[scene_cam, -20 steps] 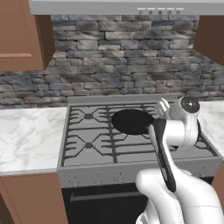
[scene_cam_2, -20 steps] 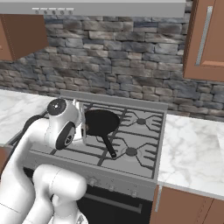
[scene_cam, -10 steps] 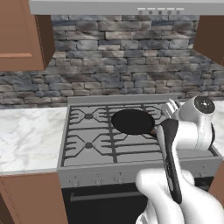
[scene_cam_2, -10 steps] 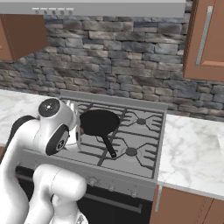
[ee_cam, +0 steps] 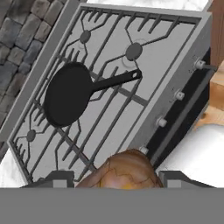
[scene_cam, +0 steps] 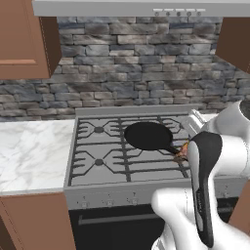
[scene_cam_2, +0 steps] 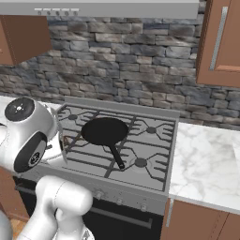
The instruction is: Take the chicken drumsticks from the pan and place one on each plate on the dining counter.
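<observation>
The arm is seen folded back over the front edge of the stove [scene_cam: 127, 151], its white upper links raised beside the stove's front corner. The hand [ee_cam: 117, 180] is turned to look down and across the burners. Between its two dark fingertips [ee_cam: 56, 178] a chicken drumstick [ee_cam: 122, 171] is held, the jaws wide apart around it. In the left base view a small orange-brown piece of the drumstick [scene_cam: 181, 152] is seen just beside the end of the pan handle, against the dark link of the arm.

The stove is a grey gas range with black grates and four burners, and a row of knobs is fitted along its front. It is flanked by white grey-veined marble tabletops [scene_cam: 29, 154], with brown wooden cabinets below and above. A grey stone wall [scene_cam_2: 122, 70] stands behind the stove, and a grey hood runs along the top.

The pan [scene_cam: 148, 135] is round, black and shallow, and is set on the grates near the middle of the stove, its long straight handle pointing toward the stove's front. No food is seen inside the pan. The held drumstick is glossy golden-brown with orange tinges and is rounded at the visible end; it is held clear of the pan, over the stove's front edge.
</observation>
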